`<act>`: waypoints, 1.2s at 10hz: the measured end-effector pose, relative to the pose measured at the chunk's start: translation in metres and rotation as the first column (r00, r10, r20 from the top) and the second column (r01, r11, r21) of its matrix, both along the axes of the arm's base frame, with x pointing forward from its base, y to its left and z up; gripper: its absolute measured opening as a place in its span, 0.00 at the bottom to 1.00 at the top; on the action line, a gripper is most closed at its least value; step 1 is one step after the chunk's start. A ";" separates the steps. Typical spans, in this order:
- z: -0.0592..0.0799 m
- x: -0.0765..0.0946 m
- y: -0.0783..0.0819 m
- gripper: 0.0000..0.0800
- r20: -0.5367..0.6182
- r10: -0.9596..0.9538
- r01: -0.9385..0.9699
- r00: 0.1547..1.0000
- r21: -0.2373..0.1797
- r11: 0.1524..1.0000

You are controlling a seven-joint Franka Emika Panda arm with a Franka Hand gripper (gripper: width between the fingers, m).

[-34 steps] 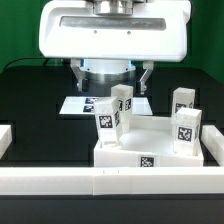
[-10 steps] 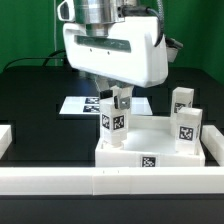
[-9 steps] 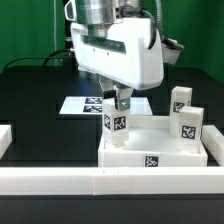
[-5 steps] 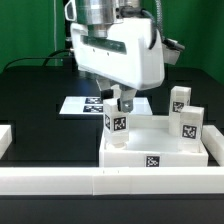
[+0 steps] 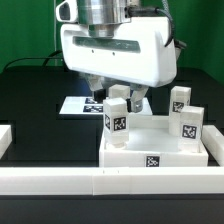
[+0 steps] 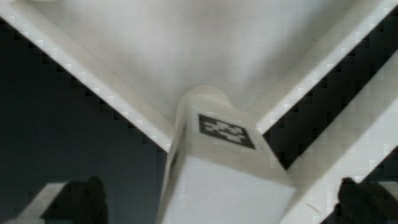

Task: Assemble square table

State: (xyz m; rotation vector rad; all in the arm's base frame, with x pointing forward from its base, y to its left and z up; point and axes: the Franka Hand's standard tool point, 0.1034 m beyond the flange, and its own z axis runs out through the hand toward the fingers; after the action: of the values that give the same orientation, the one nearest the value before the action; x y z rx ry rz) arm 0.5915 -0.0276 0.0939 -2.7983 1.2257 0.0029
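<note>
Square tray (image 5: 150, 150) sits on the tabletop (image 5: 35, 100), just behind the front border rail (image 5: 100, 182). One leg (image 5: 116, 122) stands upright at the tray's corner on the exterior view's left, under the claw (image 5: 117, 95). Two more legs (image 5: 186, 128) (image 5: 181, 100) stand on the exterior view's right side. Marker board (image 5: 75, 105) lies behind the tray.
</note>
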 end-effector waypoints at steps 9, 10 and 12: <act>-0.003 -0.002 -0.002 0.78 0.011 0.763 -0.761 0.646 -0.064 0.646; -0.003 -0.002 -0.003 0.78 0.006 0.792 -0.790 0.611 -0.069 0.610; -0.003 -0.002 -0.003 0.55 0.006 0.778 -0.776 0.628 -0.068 0.627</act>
State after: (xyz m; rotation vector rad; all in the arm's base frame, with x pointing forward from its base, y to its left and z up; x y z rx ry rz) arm 0.5894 -0.0310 0.0909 -3.1023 -0.1047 -0.0248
